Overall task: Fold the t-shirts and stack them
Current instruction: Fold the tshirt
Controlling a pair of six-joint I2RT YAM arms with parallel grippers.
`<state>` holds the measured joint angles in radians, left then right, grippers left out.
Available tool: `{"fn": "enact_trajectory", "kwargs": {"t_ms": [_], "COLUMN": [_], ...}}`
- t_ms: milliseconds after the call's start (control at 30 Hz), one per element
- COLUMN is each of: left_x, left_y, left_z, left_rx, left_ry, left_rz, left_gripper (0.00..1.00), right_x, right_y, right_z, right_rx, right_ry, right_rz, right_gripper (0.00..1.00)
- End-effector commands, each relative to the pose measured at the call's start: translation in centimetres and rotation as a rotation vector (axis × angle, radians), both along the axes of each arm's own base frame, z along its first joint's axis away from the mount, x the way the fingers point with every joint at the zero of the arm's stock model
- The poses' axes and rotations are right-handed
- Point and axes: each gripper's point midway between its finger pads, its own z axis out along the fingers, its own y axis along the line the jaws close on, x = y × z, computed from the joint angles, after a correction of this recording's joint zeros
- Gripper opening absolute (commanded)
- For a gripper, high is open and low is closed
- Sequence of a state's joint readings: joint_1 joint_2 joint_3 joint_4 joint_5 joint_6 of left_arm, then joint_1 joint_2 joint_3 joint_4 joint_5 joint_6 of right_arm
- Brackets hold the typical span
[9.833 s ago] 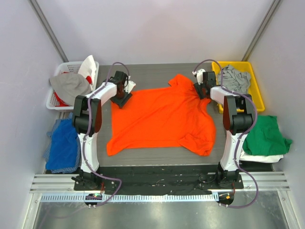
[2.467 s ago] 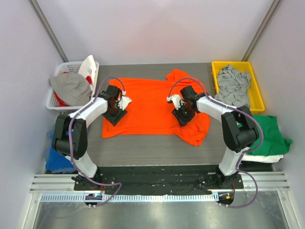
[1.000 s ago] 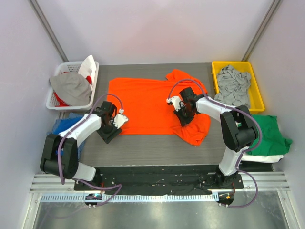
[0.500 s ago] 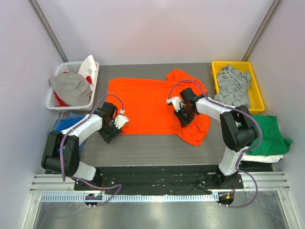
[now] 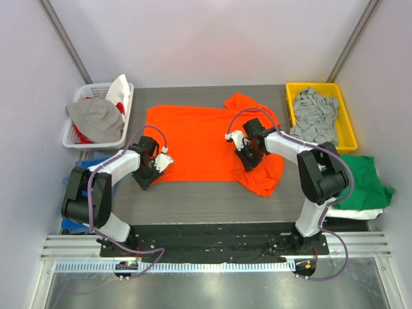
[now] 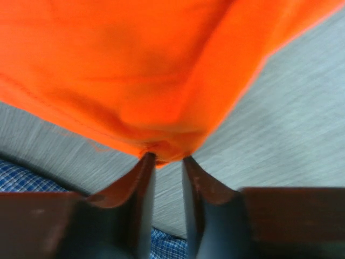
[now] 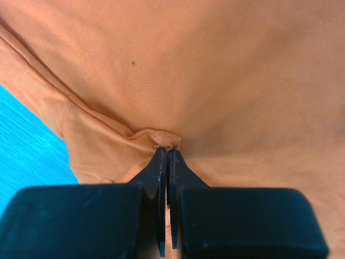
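Note:
The bright orange t-shirt [image 5: 199,138] lies partly folded on the grey table [image 5: 193,199], one sleeve end hanging toward the front right. My left gripper [image 5: 153,172] is at its front left corner. In the left wrist view that gripper [image 6: 166,158] is open by a narrow gap, and the orange corner [image 6: 135,70] bunches right at its tips. Over the right part of the shirt my right gripper [image 5: 246,156] is down on the cloth. The right wrist view shows this gripper [image 7: 167,151] shut on a small raised fold of the hem of the orange cloth [image 7: 215,65].
A white basket [image 5: 77,138] with grey and white cloth stands at the back left. A yellow bin [image 5: 341,90] at the back right holds a grey shirt [image 5: 315,112]. A green shirt [image 5: 360,183] lies on a white one [image 5: 347,212] beside the table's right edge. Blue checked cloth [image 5: 77,193] lies on the left.
My left gripper has crept up to the shirt's front left corner and its jaws have narrowed around it. The right gripper has moved across the table and shut on the fold.

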<state>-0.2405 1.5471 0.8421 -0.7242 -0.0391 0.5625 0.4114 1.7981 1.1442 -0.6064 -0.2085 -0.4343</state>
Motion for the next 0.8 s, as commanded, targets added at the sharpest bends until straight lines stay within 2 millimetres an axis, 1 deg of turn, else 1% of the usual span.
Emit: {"fn": "enact_trajectory", "kwargs": {"t_ms": [0, 33, 67, 100, 133, 167, 233, 300, 333, 400, 433, 467, 500, 533, 567, 633, 667, 767], "left_x": [1.6, 1.7, 1.8, 1.8, 1.9, 2.0, 2.1, 2.4, 2.5, 2.8, 3.4, 3.3, 3.4, 4.0, 3.9, 4.3, 4.4, 5.0], "left_y": [0.2, 0.2, 0.1, 0.1, 0.1, 0.0, -0.2, -0.4, -0.7, -0.9, -1.0, -1.0, -1.1, -1.2, -1.1, -1.3, -1.3, -1.4], "left_z": [-0.7, -0.7, -0.6, -0.6, -0.5, -0.3, 0.2, 1.2, 1.6, 2.9, 3.7, 4.1, 4.4, 5.2, 5.5, 6.2, 6.4, 7.0], "left_rx": [-0.004, -0.004, -0.005, -0.006, -0.007, -0.010, -0.020, -0.035, -0.052, -0.064, -0.070, -0.070, -0.072, -0.077, -0.076, -0.078, -0.078, -0.079], "left_ry": [-0.032, -0.034, -0.035, -0.038, -0.040, -0.044, -0.053, -0.072, -0.079, -0.103, -0.122, -0.122, -0.127, -0.147, -0.143, -0.149, -0.152, -0.164], "left_rz": [-0.008, -0.008, -0.008, -0.007, -0.001, 0.002, 0.013, 0.019, 0.024, 0.029, 0.034, 0.036, 0.036, 0.035, 0.040, 0.035, 0.035, 0.029], "left_gripper": [0.24, 0.21, 0.13, 0.09, 0.01, 0.00, 0.00, 0.00, 0.00, 0.00, 0.00, 0.00, 0.00, 0.00, 0.00, 0.00, 0.00, 0.00], "right_x": [-0.2, -0.2, -0.3, -0.3, -0.4, -0.4, -0.5, -0.7, -0.8, -1.0, -1.1, -1.1, -1.0, -1.2, -0.9, -1.0, -0.7, -0.3], "right_y": [0.4, 0.3, 0.3, 0.3, 0.4, 0.3, 0.0, -0.4, -1.0, -1.3, -1.5, -1.6, -1.6, -1.8, -1.9, -2.1, -2.1, -2.2], "right_z": [0.4, 0.4, 0.4, 0.4, 0.4, 0.6, 1.0, 1.7, 2.1, 3.7, 4.3, 4.9, 6.2, 6.7, 7.7, 9.1, 10.0, 11.8], "right_rx": [0.015, 0.017, 0.016, 0.017, 0.016, 0.015, 0.004, -0.012, -0.034, -0.033, -0.036, -0.035, -0.023, -0.029, -0.029, -0.027, -0.024, -0.018], "right_ry": [-0.007, -0.005, -0.002, 0.000, 0.002, -0.001, -0.007, -0.029, -0.040, -0.084, -0.092, -0.106, -0.137, -0.138, -0.163, -0.183, -0.206, -0.248], "right_rz": [0.008, 0.008, 0.007, 0.007, 0.009, 0.010, 0.009, 0.014, 0.007, 0.005, 0.003, -0.001, -0.005, -0.010, -0.015, -0.025, -0.031, -0.045], "right_gripper": [0.01, 0.01, 0.01, 0.01, 0.01, 0.01, 0.01, 0.01, 0.01, 0.01, 0.01, 0.01, 0.01, 0.01, 0.01, 0.01, 0.01, 0.01]}}
